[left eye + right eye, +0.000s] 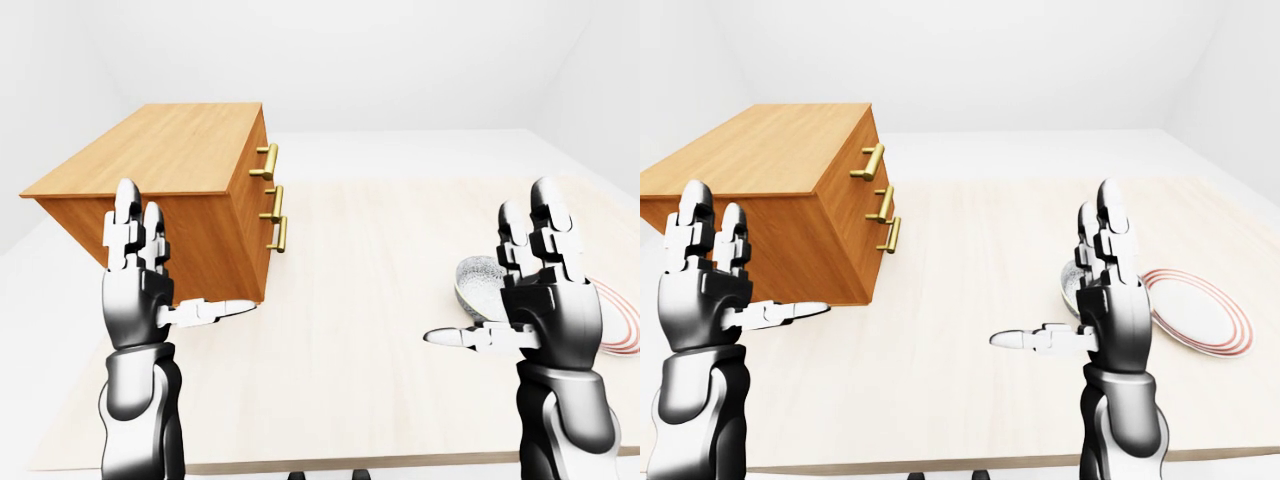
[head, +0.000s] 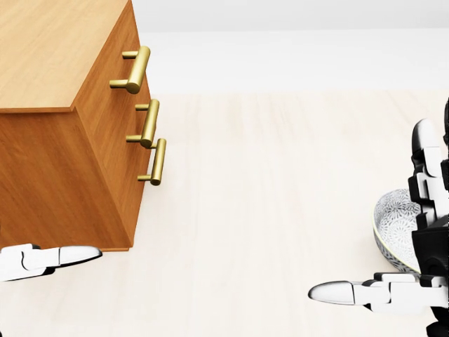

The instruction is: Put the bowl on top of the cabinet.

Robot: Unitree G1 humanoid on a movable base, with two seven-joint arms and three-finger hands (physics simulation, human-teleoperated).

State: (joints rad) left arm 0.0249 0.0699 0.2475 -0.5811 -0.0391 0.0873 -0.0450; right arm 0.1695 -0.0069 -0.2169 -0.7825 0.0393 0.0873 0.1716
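**White room, pale table: the bowl waits, no hand on it yet**

A bare white room surrounds a pale wooden table (image 1: 350, 340). The wooden cabinet (image 1: 170, 150) stands on it at 10 o'clock in the head view, with three brass handles (image 2: 137, 69) on the face turned toward 3 o'clock.

The bowl (image 2: 394, 219) sits on the table at about 4 o'clock in the head view, partly hidden behind the right hand (image 1: 545, 315). It is well apart from the cabinet. In the right-eye view a red-ringed plate (image 1: 1200, 312) lies just beside it, toward 3 o'clock.

I judge this to be the approach step, as nothing is grasped. The left hand (image 1: 135, 295) is raised at 8 o'clock in the left-eye view, fingers upright and spread wide, thumb out sideways. The right hand is held the same way, wide and holding nothing.

The next move probably falls to the right hand. It would drop to the rim, close round it and lift. It would then carry the bowl across toward 10 o'clock, high enough to clear the cabinet's top edge.

The bowl is round and fairly deep, upright with its mouth up. It is white with a dense grey floral pattern inside. The part that shows holds nothing.
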